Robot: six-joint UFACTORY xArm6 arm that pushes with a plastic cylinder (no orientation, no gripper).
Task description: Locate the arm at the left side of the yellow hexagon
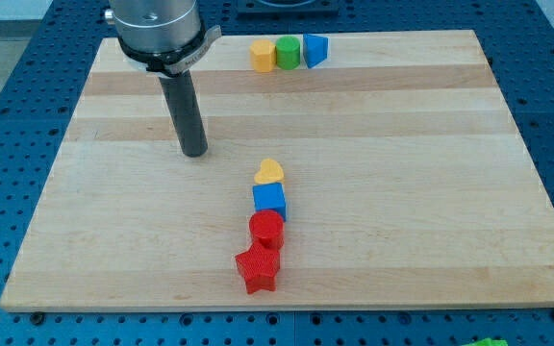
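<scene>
The yellow hexagon [262, 55] sits near the board's top edge, at the left end of a row with a green block [288, 52] and a blue block [315, 50]. My tip [194, 152] rests on the wooden board [402, 144], well below and to the left of the yellow hexagon. The rod rises from the tip to the arm's silver housing [157, 29] at the view's top left. Nothing touches the tip.
A column of blocks lies in the board's lower middle: a yellow heart [269, 172], a blue cube [269, 201], a red cylinder [266, 230] and a red star [258, 270]. It is to the right of and below my tip.
</scene>
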